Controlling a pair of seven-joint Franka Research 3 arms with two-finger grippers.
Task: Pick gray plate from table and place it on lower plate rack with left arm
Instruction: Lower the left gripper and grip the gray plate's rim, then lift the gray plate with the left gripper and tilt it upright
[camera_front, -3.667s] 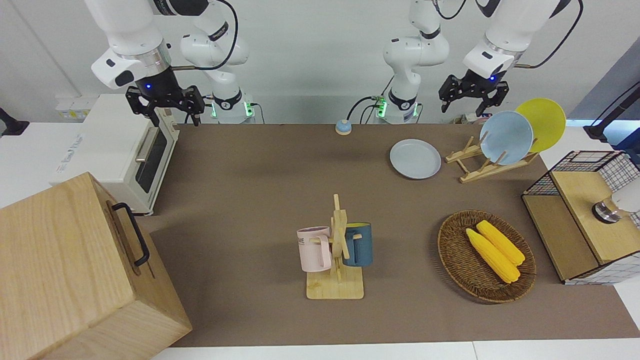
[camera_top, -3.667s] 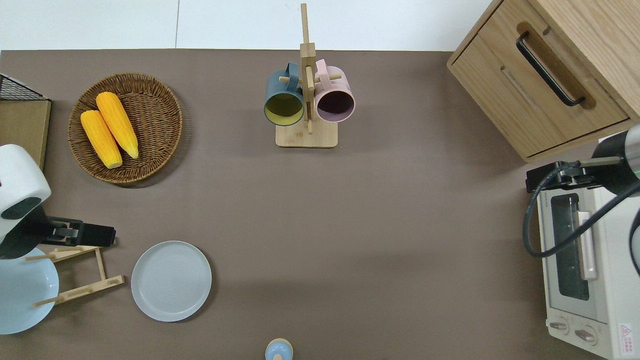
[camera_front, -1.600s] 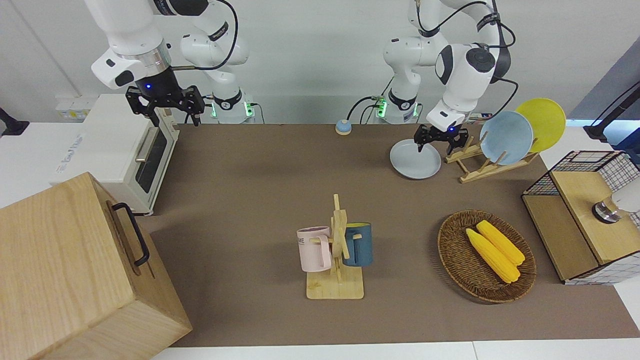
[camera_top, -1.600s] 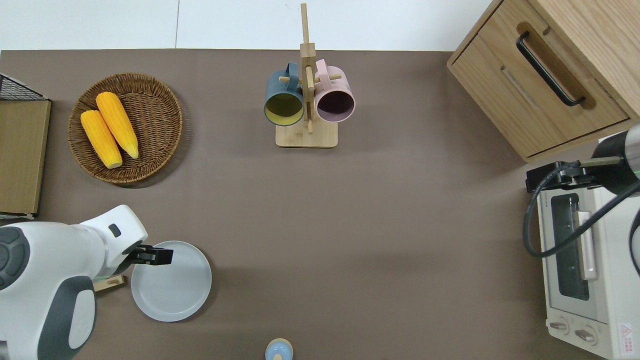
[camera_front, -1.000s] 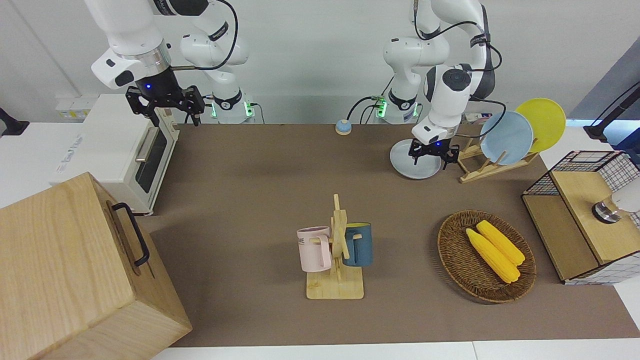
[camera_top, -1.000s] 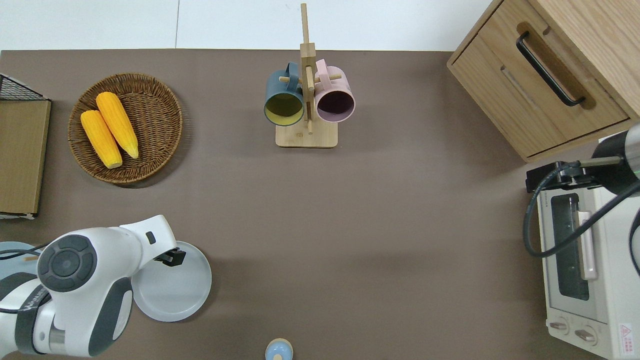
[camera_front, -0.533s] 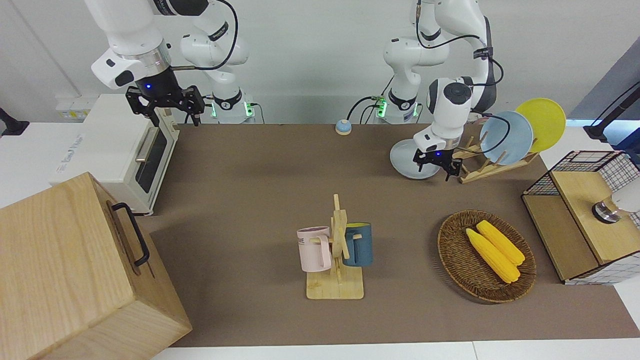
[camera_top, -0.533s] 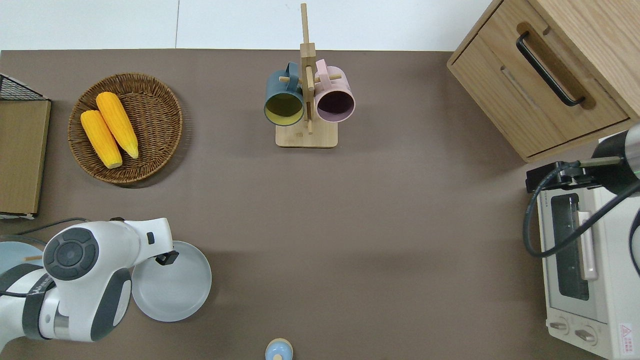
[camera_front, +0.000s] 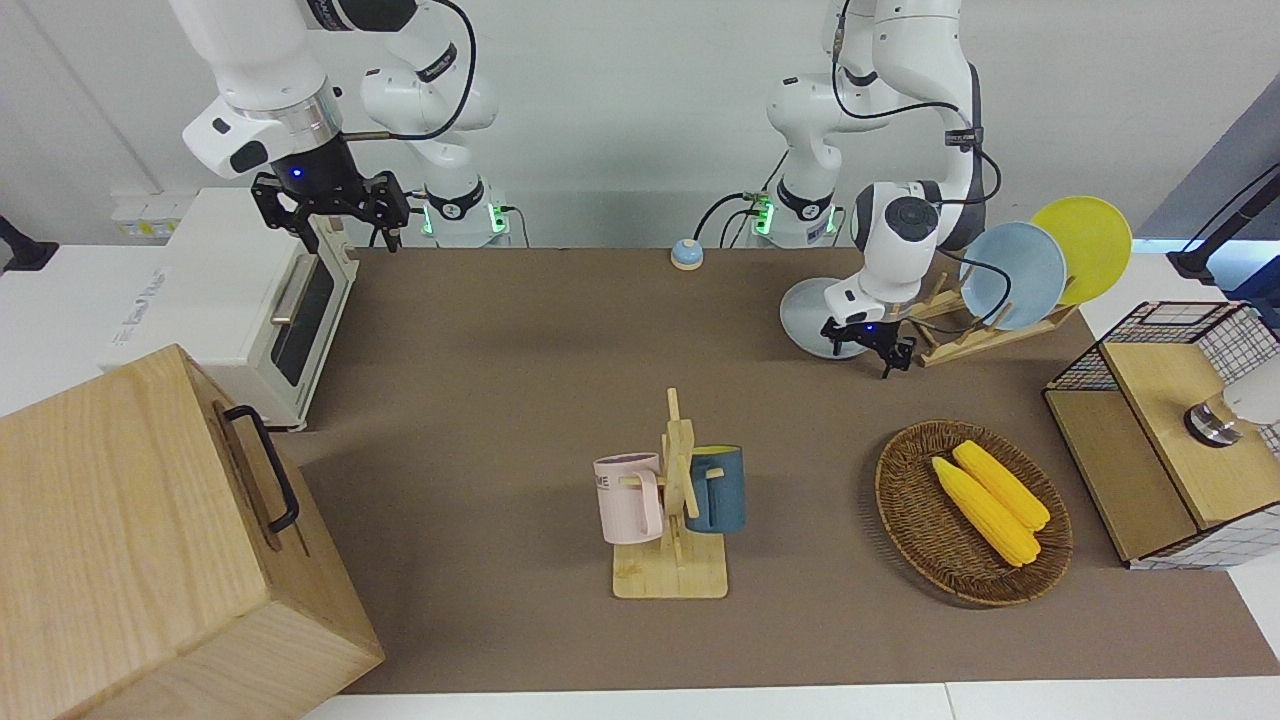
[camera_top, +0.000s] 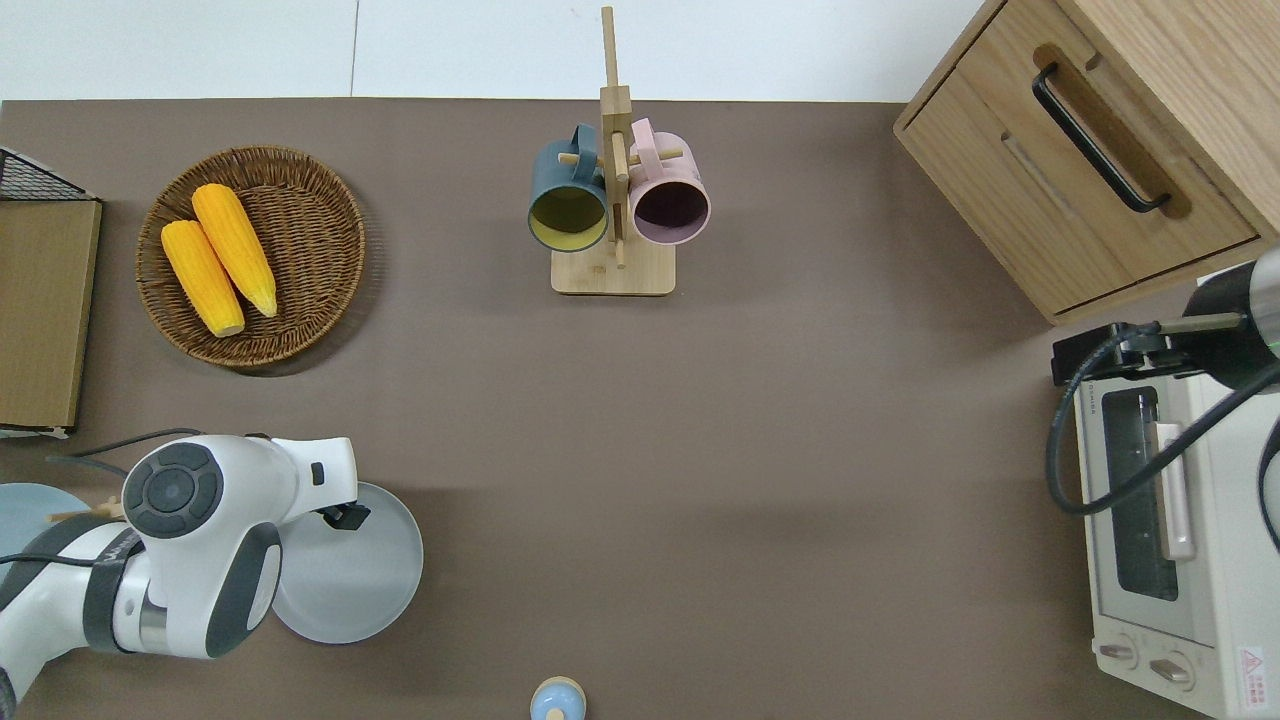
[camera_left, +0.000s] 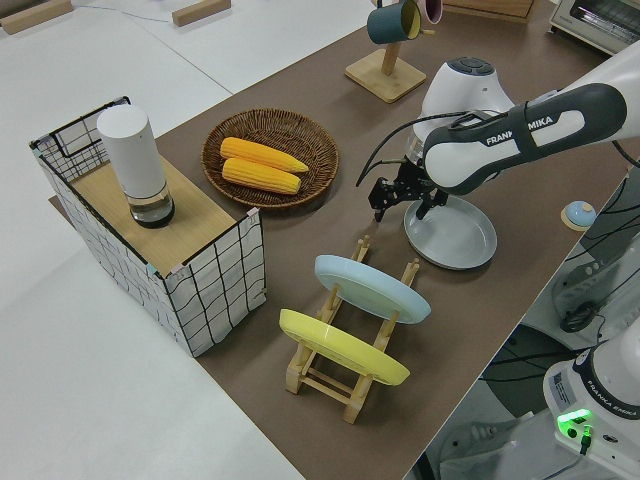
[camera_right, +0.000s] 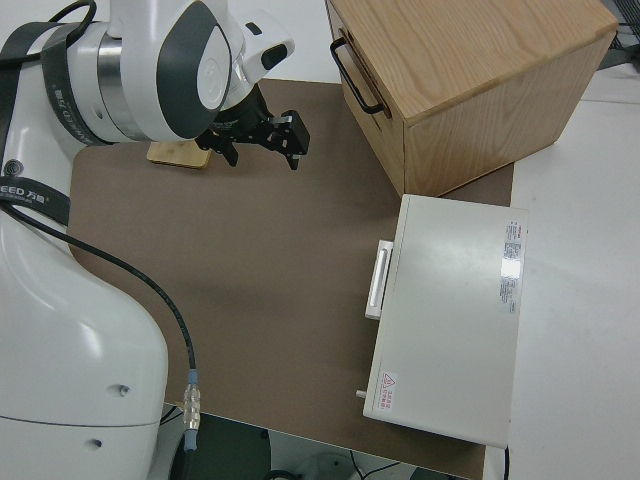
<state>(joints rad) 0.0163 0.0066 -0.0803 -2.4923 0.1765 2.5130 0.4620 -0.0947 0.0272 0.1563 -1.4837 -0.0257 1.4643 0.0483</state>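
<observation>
The gray plate (camera_front: 812, 318) lies flat on the desk (camera_front: 520, 380) just beside the rack (camera_front: 975, 335); the left pincer (camera_front: 866, 346), released, sits low at its rim; right arm parked

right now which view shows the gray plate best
The left side view: nearly the whole gray plate shows beside the left gripper. Overhead, the arm hides part of it; the front view shows about half; the right side view shows none.

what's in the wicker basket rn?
Two yellow corn cobs lie side by side in the wicker basket. The weave under them is covered.
</observation>
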